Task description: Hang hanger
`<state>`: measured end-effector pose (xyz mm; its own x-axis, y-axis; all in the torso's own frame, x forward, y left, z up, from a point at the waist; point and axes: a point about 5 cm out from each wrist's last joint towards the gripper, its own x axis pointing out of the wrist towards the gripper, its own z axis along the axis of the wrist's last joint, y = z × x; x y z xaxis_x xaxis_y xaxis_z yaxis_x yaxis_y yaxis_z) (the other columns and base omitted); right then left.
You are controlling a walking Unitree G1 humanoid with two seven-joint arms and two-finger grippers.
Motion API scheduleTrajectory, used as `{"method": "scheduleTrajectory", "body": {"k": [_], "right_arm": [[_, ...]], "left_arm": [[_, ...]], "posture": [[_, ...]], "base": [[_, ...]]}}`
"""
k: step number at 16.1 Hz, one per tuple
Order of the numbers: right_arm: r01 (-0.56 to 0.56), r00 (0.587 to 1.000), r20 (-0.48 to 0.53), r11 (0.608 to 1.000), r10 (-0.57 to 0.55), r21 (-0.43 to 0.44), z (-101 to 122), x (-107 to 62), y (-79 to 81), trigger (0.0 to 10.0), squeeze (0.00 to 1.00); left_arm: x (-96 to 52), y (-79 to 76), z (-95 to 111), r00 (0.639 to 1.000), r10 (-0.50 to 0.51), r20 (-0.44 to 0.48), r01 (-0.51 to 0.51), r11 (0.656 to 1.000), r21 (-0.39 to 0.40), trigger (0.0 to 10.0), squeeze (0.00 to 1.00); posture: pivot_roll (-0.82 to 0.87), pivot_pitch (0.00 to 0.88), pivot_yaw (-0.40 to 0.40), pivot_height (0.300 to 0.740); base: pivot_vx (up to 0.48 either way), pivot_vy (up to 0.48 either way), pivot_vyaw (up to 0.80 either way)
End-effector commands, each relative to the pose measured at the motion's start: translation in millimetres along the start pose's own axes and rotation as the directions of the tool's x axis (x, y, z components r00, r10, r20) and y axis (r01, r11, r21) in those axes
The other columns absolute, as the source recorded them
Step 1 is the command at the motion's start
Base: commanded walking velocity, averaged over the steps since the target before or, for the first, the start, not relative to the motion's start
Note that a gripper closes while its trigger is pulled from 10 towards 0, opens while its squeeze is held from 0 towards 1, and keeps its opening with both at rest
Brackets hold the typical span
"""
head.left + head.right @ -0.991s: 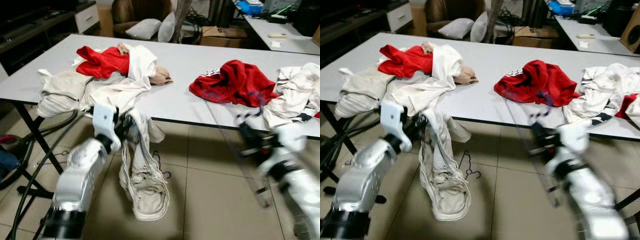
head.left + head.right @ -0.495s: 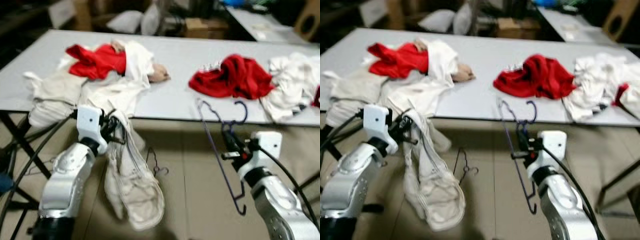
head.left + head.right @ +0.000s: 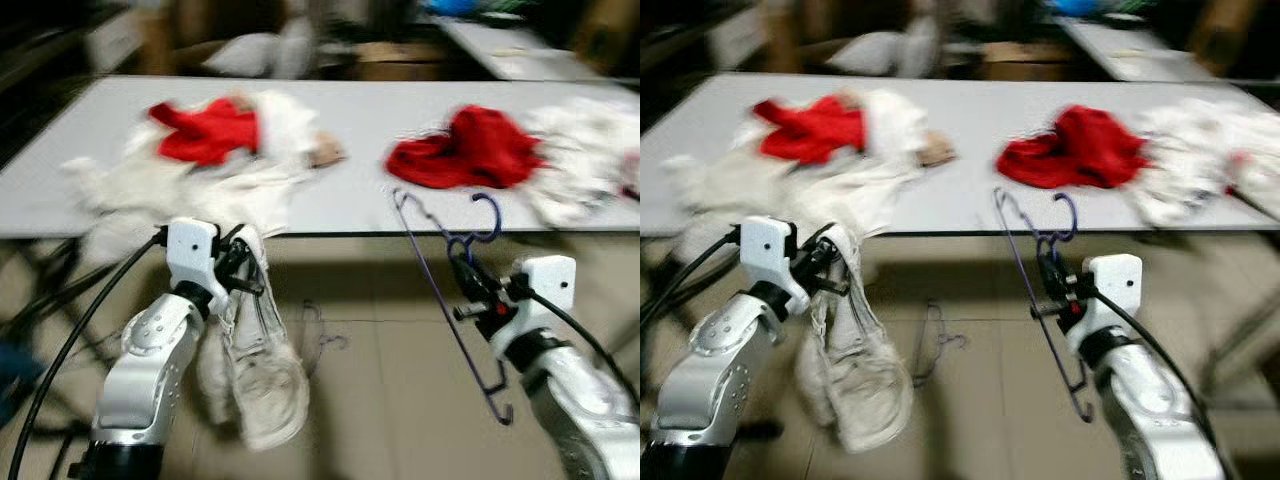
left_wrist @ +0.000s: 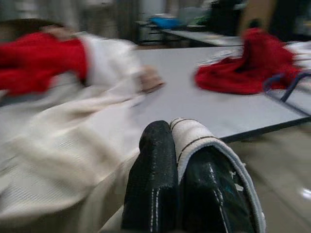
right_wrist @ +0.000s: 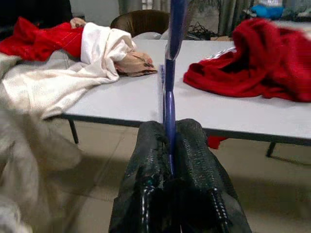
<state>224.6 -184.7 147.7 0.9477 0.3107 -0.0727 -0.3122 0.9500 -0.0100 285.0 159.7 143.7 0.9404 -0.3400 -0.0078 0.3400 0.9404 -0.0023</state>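
No brand, label or writing can be read anywhere; the head views are blurred.

The left hand (image 3: 232, 268) is below the front edge of the white bench (image 3: 360, 130), its fingers (image 4: 150, 179) pressed together on the banded hem of a cream garment (image 3: 262, 370), which hangs from it in a long fold down toward the tiled floor (image 3: 390, 390). On the bench above lies a heap of cream clothes (image 3: 190, 185) with a red garment (image 3: 205, 130) on top.

On the floor between the two arms lies a thin wire hanger (image 3: 318, 330), too blurred to tell more.

The right hand (image 3: 468, 285) is clamped on the blue hanger (image 3: 445, 295), a thin blue-violet wire frame. The wrist view shows the wire pinched between the closed fingers (image 5: 150, 179). The hook (image 3: 484, 215) rises to about bench-edge height, and one long arm of the frame slants down past the hand to a small curled end low over the floor. It touches neither bench nor floor.

A second red garment (image 3: 470, 150) and a white pile (image 3: 585, 155) lie on the bench beyond it. Bare floor lies before and under the bench edge.
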Motion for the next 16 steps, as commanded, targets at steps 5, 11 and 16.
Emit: {"method": "scheduleTrajectory", "body": {"k": [5, 11, 16], "right_arm": [[-0.481, 0.876, -0.08, 0.869, 0.475, -0.113, 36.2, -42.1, -11.5, 10.0, 0.0], [-0.72, 0.692, -0.199, 0.682, 0.694, -0.126, 62.9, -56.7, -18.9, 10.0, 0.0], [-0.744, 0.668, -0.184, 0.649, 0.721, -0.158, 59.0, -31.3, -8.9, 10.0, 0.0]], "left_arm": [[37.0, 0.8, 59.0, 0.981, -0.063, 0.181, 0.049, 0.996, 0.079, 10.0, 0.0], [68.4, 22.6, 124.1, 0.948, -0.086, 0.307, 0.034, 0.985, 0.172, 10.0, 0.0], [89.8, 34.5, 192.3, 0.901, -0.119, 0.418, -0.005, 0.959, 0.282, 10.0, 0.0]], "posture": [[-0.1, 0.0, -0.012, 0.74], [-0.1, 0.0, -0.004, 0.74], [-0.05, 0.0, -0.07, 0.74]], "base": [[0.385, 0.0, 0.0], [0.423, 0.0, 0.0], [0.445, 0.0, 0.0]]}}
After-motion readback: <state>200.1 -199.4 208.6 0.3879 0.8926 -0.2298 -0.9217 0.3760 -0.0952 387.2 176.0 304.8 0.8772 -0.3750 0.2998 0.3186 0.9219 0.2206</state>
